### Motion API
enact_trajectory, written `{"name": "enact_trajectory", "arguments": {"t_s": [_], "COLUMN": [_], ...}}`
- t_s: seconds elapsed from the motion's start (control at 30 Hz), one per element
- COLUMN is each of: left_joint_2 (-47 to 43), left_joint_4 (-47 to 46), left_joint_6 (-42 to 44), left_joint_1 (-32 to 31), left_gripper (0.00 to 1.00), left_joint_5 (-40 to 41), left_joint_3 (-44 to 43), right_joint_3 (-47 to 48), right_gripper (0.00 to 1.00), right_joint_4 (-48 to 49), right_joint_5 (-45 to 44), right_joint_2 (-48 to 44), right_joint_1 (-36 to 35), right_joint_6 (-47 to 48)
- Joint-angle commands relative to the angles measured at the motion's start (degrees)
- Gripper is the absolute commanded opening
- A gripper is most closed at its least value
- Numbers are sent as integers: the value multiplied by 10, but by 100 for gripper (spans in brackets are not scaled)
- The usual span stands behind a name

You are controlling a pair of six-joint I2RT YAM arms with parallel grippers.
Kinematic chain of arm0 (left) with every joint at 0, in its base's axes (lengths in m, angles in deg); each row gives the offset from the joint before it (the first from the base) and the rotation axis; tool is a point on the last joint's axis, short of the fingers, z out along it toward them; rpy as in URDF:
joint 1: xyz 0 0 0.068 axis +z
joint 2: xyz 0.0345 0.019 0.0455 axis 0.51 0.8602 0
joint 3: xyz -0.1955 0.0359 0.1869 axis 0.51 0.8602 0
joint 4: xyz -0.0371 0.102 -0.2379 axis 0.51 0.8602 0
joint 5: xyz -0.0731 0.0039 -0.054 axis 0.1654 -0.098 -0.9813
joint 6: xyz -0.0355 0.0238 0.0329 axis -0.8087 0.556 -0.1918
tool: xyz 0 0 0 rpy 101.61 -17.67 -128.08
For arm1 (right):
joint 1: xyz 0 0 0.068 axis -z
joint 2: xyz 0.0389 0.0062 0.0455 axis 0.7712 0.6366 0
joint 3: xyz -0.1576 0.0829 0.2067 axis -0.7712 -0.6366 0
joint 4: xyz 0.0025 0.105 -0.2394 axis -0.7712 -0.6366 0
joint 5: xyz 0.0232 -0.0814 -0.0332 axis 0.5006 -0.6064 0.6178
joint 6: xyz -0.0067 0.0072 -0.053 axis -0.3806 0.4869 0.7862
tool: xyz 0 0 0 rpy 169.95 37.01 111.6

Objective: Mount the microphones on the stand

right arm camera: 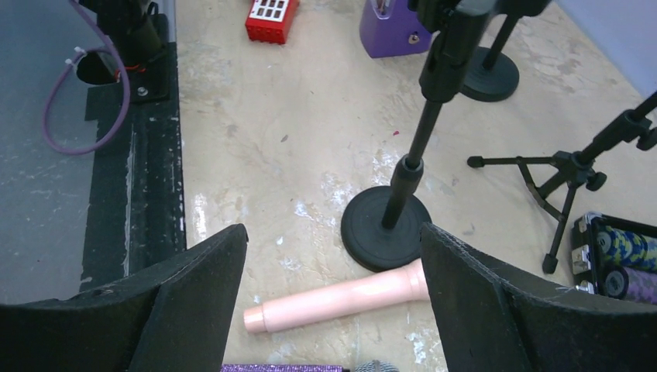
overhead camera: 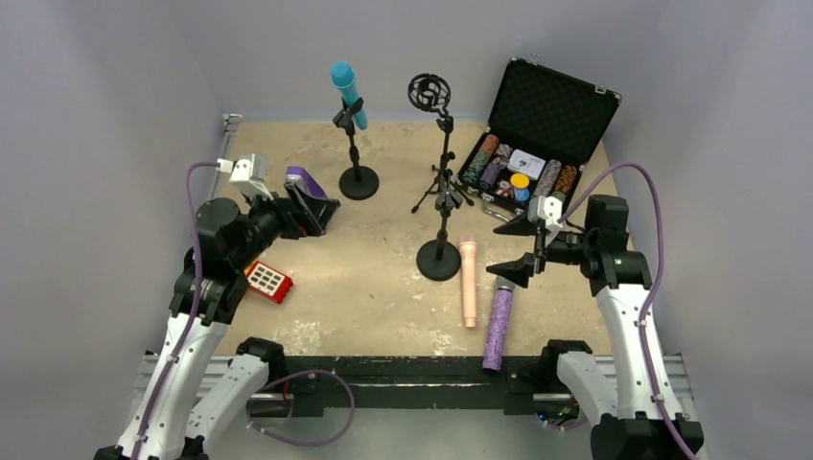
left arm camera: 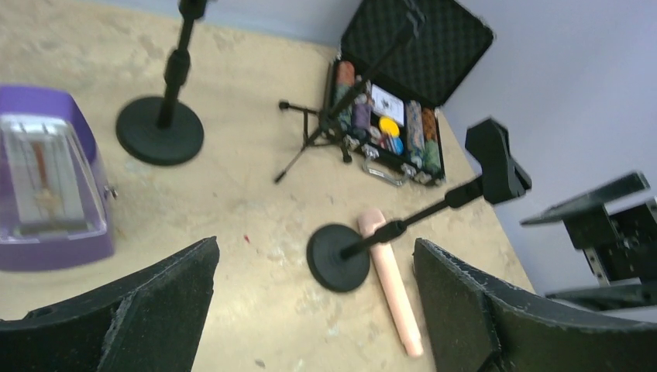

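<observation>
The turquoise microphone [overhead camera: 347,91] sits upright in the clip of the back left round-base stand [overhead camera: 359,182]. The peach-pink microphone [overhead camera: 469,281] lies on the table beside the base of the middle stand [overhead camera: 439,259], whose clip [left arm camera: 496,163] is empty. The glittery purple microphone [overhead camera: 499,326] lies to its right, grey mesh head [right arm camera: 376,366] pointing away. My right gripper [overhead camera: 508,247] is open and empty above both lying mics; the peach one [right arm camera: 341,298] shows between its fingers. My left gripper [overhead camera: 321,213] is open and empty by the purple metronome [overhead camera: 305,179].
A tripod stand [overhead camera: 443,187] with an empty round shock mount [overhead camera: 429,93] stands at centre back. An open black case [overhead camera: 537,134] of poker chips lies at back right. A red block [overhead camera: 268,281] lies at left. Grey walls enclose the table.
</observation>
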Motion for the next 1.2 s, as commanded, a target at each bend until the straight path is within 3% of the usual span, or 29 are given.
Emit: {"name": "enact_trajectory", "arguments": {"t_s": [0.0, 0.2, 0.37, 0.6, 1.0, 1.17], "left_joint_2": [-24, -36, 15, 69, 78, 89], "left_joint_4": [60, 96, 96, 66, 77, 96], "left_joint_6": [-12, 23, 20, -1, -10, -57], "left_joint_1": [-2, -79, -203, -303, -349, -349], "left_gripper": [99, 99, 99, 98, 96, 95], "left_joint_5": [-89, -74, -14, 40, 28, 29], "left_joint_3": [17, 34, 38, 42, -2, -78], "right_joint_3": [-12, -29, -43, -48, -48, -43], "right_gripper": [85, 87, 89, 89, 89, 89], "right_joint_4": [36, 50, 74, 83, 82, 75], "right_joint_5": [8, -4, -10, -10, -10, -9], "right_joint_2": [-9, -22, -28, -28, -26, -21], "right_joint_1": [19, 32, 40, 48, 49, 49], "right_joint_6": [-34, -46, -63, -68, -66, -65]}}
